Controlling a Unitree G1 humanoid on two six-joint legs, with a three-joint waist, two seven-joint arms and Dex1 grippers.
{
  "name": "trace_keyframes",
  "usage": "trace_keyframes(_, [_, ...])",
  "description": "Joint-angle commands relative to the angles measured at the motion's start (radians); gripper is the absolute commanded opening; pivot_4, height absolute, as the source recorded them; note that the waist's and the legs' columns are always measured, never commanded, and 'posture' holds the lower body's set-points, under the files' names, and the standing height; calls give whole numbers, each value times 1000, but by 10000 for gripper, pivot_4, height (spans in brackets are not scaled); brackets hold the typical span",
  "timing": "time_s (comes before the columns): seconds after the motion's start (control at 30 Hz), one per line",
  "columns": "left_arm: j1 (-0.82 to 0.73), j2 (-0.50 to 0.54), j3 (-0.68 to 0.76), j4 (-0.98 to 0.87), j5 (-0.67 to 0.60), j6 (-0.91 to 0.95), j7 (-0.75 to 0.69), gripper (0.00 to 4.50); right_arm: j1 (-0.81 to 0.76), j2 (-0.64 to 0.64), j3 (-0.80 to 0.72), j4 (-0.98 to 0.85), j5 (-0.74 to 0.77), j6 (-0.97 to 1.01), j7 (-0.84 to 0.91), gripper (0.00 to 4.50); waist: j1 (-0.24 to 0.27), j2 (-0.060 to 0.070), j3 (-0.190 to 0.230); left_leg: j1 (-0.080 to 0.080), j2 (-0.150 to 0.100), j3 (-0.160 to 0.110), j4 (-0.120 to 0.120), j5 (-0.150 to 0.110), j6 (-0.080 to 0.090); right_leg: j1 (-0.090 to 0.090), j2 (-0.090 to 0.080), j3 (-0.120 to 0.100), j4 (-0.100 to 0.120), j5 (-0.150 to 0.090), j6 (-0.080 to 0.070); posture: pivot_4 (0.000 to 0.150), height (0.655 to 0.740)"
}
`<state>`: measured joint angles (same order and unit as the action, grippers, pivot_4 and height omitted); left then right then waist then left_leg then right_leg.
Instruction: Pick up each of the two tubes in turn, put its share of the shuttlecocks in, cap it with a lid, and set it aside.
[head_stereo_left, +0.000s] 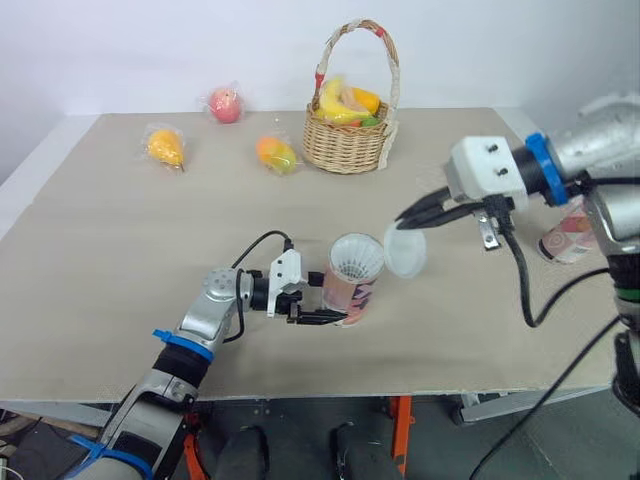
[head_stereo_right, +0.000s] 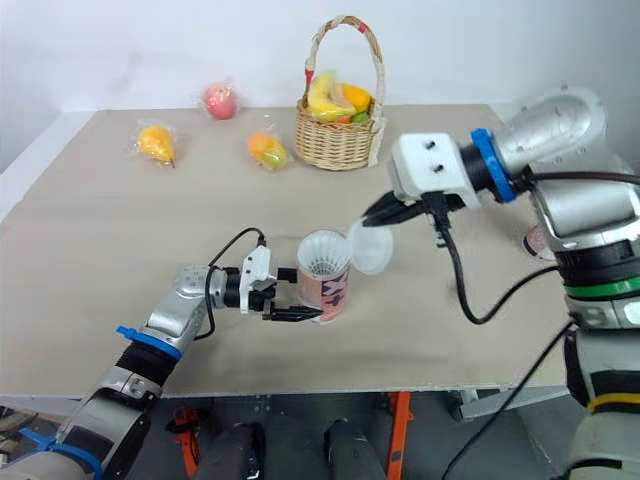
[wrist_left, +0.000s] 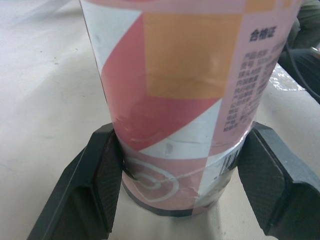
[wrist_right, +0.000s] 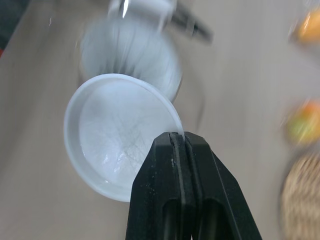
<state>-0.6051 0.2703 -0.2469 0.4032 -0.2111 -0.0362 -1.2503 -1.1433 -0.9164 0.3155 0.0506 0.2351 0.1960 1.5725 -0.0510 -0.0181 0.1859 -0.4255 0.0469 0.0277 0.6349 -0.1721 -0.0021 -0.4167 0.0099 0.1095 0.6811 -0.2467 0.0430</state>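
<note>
The left gripper (head_stereo_left: 336, 317) has its fingers (wrist_left: 100, 180) clamped on either side of the tube (head_stereo_left: 350, 288), low on its body, steadying it where it stands on the surface (head_stereo_left: 120, 250) with white shuttlecocks (head_stereo_left: 357, 258) showing in its open mouth. The right gripper (wrist_right: 178, 139) has its fingers pressed together on the rim of the white lid (head_stereo_left: 405, 252), which hangs tilted just beside that mouth. To cap it well, I judge, level the lid, centre it over the mouth and press straight down so no feathers catch, while the low left grip resists tipping.
</note>
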Motion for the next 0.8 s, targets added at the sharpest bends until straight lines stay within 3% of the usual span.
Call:
trace_keyframes(0.03, [-6,16,-11,18,17,15,-10,31667,-127,57,65,44,21,-60,42,313,1,0,0,-1,0,-1,0,0,0,0,0,-1,0,0,0,1500,7400])
trace_keyframes(0.3, [5,27,-5,1,16,24,-11,31667,-195,88,231,134,-11,-201,42,313,2,-1,0,-4,1,0,0,0,1,-4,0,-1,0,0,-1,1500,7400])
trace_keyframes(0.6, [8,37,-4,-1,14,30,-13,31667,-263,40,386,142,78,-248,42,313,2,-1,0,-5,1,0,0,-1,2,-5,1,-1,1,0,-1,1500,7400])
trace_keyframes(0.8, [7,38,-6,-1,14,34,-13,31667,-380,88,365,285,149,-228,42,313,2,-1,0,-6,2,0,0,-1,3,-6,1,-2,1,0,-2,1500,7400])
